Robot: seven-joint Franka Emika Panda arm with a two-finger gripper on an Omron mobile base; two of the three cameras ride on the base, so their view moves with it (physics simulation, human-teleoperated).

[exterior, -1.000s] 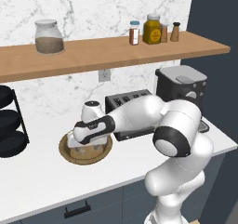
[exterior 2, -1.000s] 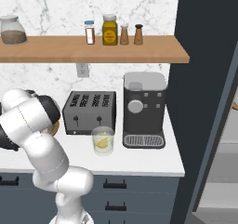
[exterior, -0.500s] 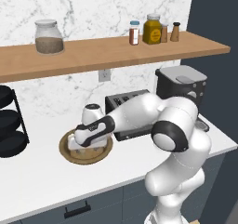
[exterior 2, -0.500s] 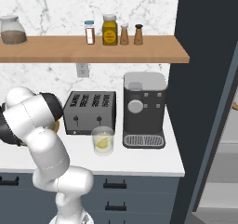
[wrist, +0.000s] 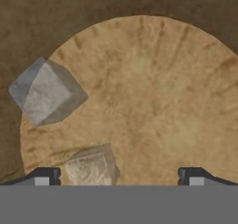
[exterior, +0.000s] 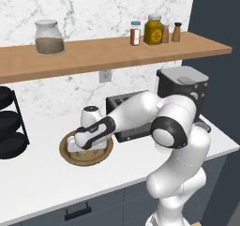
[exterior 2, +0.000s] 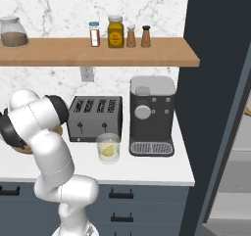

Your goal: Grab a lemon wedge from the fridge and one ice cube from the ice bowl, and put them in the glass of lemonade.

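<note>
The ice bowl (exterior: 75, 159) is a shallow brown wooden dish on the white counter, left of the toaster. My gripper (exterior: 80, 145) hangs low inside it, open. In the hand view the bowl floor (wrist: 153, 93) is close below. One ice cube (wrist: 46, 92) lies at the upper left. Another ice cube (wrist: 90, 166) sits between my fingertips (wrist: 46, 175), nearer the left one, untouched. The glass of lemonade (exterior 2: 108, 148) stands in front of the toaster with a yellow lemon wedge (exterior 2: 109, 151) in it. The dark fridge (exterior 2: 215, 83) rises at the right.
A toaster (exterior 2: 95, 117) and a coffee machine (exterior 2: 151, 115) stand against the marble wall. A wooden shelf (exterior: 117, 51) above carries a lidded jar (exterior: 48, 36) and spice bottles (exterior: 153, 30). A black tiered rack (exterior: 9, 124) stands at the far left.
The hand has sunk a little lower into the ice bowl and the elbow has risen slightly. The jaws stay wide apart.
</note>
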